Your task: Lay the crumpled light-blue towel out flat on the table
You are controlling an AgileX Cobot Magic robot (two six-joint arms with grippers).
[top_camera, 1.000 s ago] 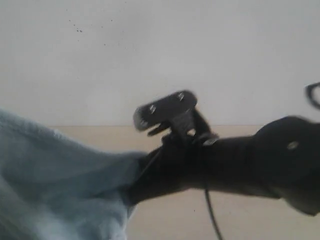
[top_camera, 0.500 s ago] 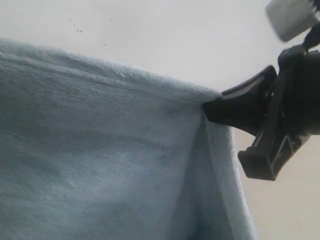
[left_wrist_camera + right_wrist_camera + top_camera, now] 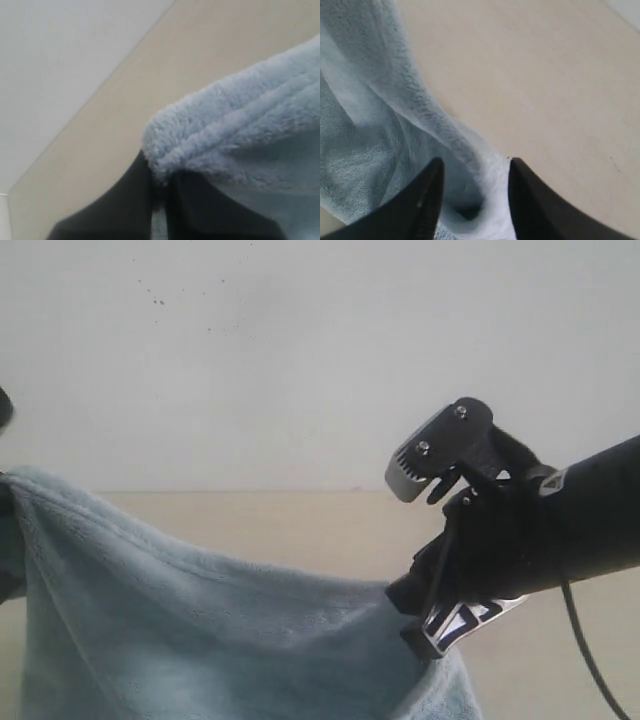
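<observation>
The light-blue towel (image 3: pixel 200 640) hangs stretched between my two grippers above the beige table (image 3: pixel 300 520). Its top edge sags from the far left down to my right gripper (image 3: pixel 412 618). In the left wrist view my left gripper (image 3: pixel 160 181) is shut on a fluffy hemmed corner of the towel (image 3: pixel 240 115). In the right wrist view my right gripper (image 3: pixel 476 162) stands open. A fold of the towel (image 3: pixel 395 115) lies loose between its dark fingers (image 3: pixel 427 200), touching the far one. The towel's lower part is out of view.
A white speckled wall (image 3: pixel 300 340) rises behind the table's far edge. My black right arm (image 3: pixel 560 530) with its wrist camera (image 3: pixel 435 450) and a dangling cable (image 3: pixel 585 650) reaches in from the right. Bare table (image 3: pixel 545 75) lies beside the towel.
The towel's edge, held high and close to the camera half a second ago, has dropped lower. My right gripper came down with it and opened its jaws. The left still grips.
</observation>
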